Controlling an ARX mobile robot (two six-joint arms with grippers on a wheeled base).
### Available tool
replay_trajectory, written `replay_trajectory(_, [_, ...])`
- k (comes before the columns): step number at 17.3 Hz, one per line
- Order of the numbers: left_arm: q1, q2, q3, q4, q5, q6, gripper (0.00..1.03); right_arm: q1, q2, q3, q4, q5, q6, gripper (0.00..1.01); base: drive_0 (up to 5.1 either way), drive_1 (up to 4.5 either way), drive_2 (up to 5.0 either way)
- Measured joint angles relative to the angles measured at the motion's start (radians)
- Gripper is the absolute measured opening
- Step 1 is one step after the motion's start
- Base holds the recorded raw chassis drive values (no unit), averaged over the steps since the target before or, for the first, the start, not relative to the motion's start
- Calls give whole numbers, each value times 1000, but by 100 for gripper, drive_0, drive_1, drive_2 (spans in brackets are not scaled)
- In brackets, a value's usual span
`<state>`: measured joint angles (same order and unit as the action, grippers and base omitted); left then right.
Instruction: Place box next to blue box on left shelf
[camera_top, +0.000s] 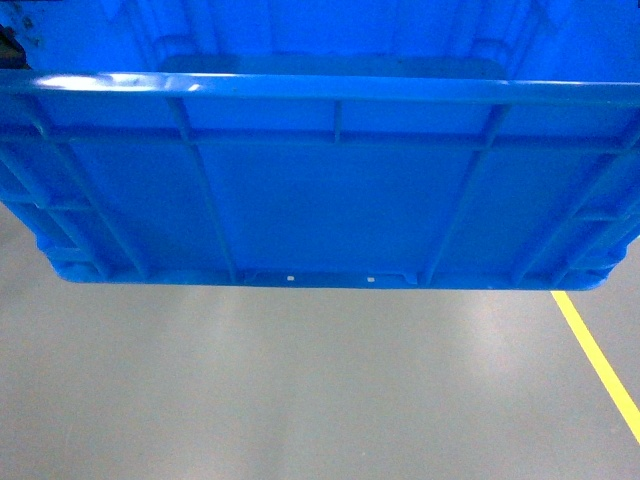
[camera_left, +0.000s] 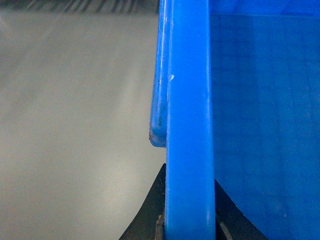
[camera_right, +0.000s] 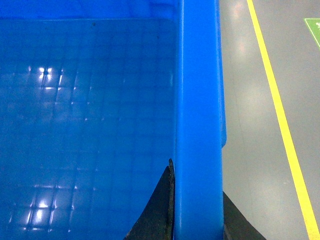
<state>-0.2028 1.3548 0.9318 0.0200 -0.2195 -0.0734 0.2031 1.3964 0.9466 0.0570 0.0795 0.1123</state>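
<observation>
Both pairs of jaws are clamped on the rim of the box (camera_top: 320, 190), one pair at each end. On the left gripper (camera_left: 189, 225), dark fingers (camera_left: 145, 215) stand on either side of the thick blue rim, one outside the wall and one inside, pressed against it with no gap showing. The right gripper (camera_right: 197, 220) grips the same way: a black finger (camera_right: 155, 210) lies against the inner face of the rim and its mate sits on the outer side, the rim filling the space between them.

From the right wrist camera the box's inside floor shows a fine moulded grid with small light reflections. From the left wrist camera the same interior appears darker, and a short outer lip hangs down from the rim just above the gripper.

In the head view the box fills the upper part of the picture, its long ribbed side wall facing the camera, rim level, base clear of the grey floor (camera_top: 300, 390) beneath it. A yellow line (camera_top: 600, 360) runs along the floor at the right, also seen past the box's edge from the right wrist. At the top of the left wrist view a blurred, dark striped band appears; it may be a rack, but it is too smeared to tell.
</observation>
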Motion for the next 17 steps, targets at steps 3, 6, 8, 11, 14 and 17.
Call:
replay_trajectory(3, [0, 0, 0, -6, -2, 2, 8, 1, 0, 0, -1, -1, 0, 8, -134, 289, -556])
replay_trajectory(6, [0, 0, 0, -1, 3, 0, 8, 1, 0, 0, -3, 2, 0, 8, -54, 369, -477])
replay_trajectory(8, [0, 1, 0, -2, 1, 1, 8, 1, 0, 0, -3, 2, 0, 8, 39, 463, -384])
replay_trajectory(11, [0, 1, -1, -5, 0, 2, 8, 1, 0, 0, -3, -1, 0, 8, 28, 452, -396])
replay_trajectory(14, [0, 1, -1, -5, 0, 1, 8, 1, 0, 0, -3, 0, 0, 8, -6, 418, -430])
replay_trajectory(17, [0, 1, -1, -4, -1, 2, 8, 1, 2, 0, -3, 0, 0, 8, 1, 425, -424])
